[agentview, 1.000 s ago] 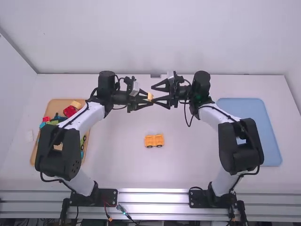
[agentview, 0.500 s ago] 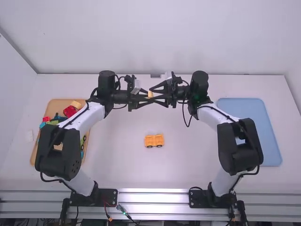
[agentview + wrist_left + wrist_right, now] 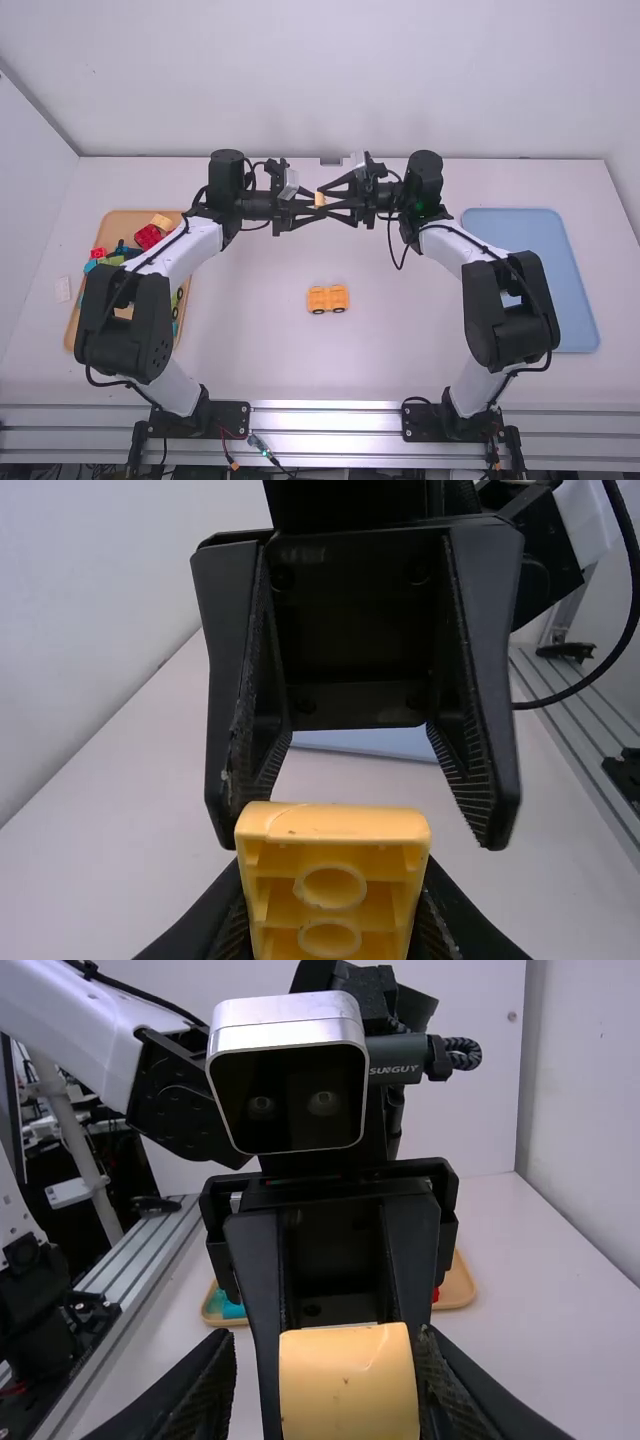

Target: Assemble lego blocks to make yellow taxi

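Observation:
A yellow block (image 3: 319, 200) is held in the air beyond the middle of the table, pinched by my left gripper (image 3: 314, 207). My right gripper (image 3: 324, 202) faces it from the right, open, one finger on each side of the block. In the left wrist view, hollow round tubes show on the block (image 3: 335, 825) between the pads of my left gripper (image 3: 333, 895). In the right wrist view, a gap separates the block's smooth face (image 3: 348, 1390) from one finger of my right gripper (image 3: 328, 1360). A yellow-orange assembly with black wheels (image 3: 328, 299) sits on the table.
A wooden tray (image 3: 127, 222) with several coloured blocks lies at the left, partly under the left arm. A blue tray (image 3: 530, 235) lies at the right, behind the right arm's elbow. The white table (image 3: 260, 340) runs between them.
My right gripper has partly closed, bringing its open fingers nearer the block. The left arm and the wheeled assembly have stayed in place.

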